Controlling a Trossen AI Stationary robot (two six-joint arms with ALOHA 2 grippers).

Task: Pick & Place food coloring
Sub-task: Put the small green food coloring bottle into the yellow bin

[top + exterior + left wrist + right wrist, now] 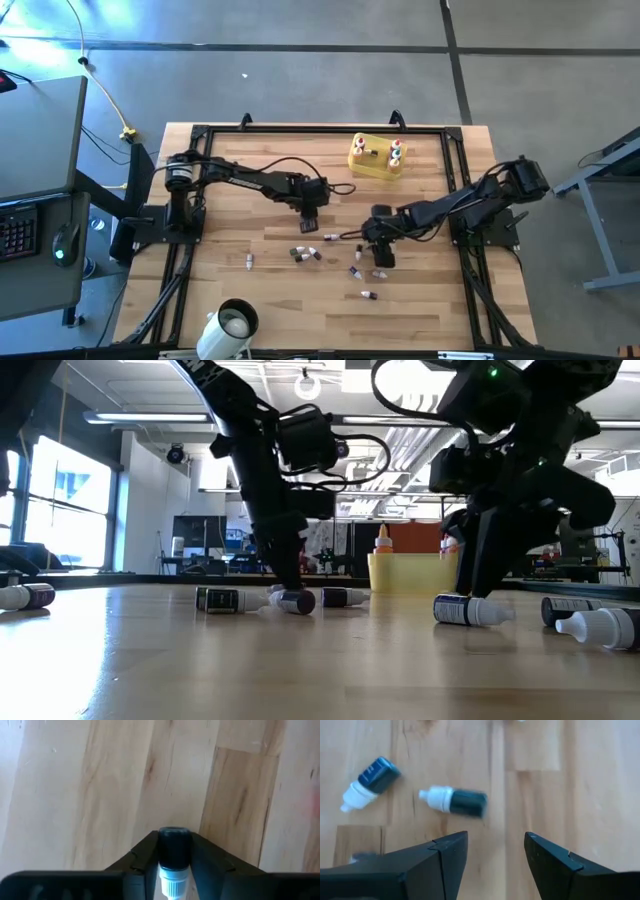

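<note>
L gripper pinched 1 vial, likely for the tray.
R gripper hung spread over loose bottles, lining up a grab.

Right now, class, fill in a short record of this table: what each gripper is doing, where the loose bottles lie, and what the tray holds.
left gripper: shut on a dark bottle, near the table's middle
right gripper: open, above the wood beside two lying dark bottles
loose bottles: scattered on their sides across the table's front half
yellow tray: at the back, a few bottles standing in it
white mug: front edge, on its side
</note>
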